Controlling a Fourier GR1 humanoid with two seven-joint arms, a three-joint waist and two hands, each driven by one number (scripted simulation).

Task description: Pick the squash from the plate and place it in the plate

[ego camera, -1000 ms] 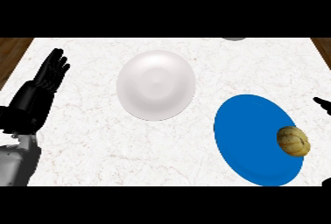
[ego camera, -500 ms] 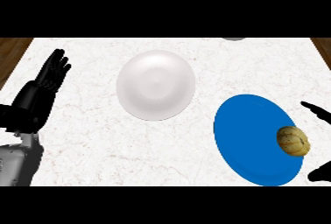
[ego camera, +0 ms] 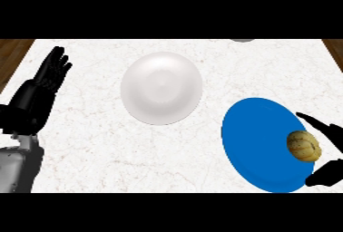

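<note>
We see the small round tan squash lying on the right part of the blue round plate, right of the white round plate on the marbled white counter. Our right hand brackets the squash, fingers spread apart, holding nothing. Our left hand rests open at the left edge.
</note>
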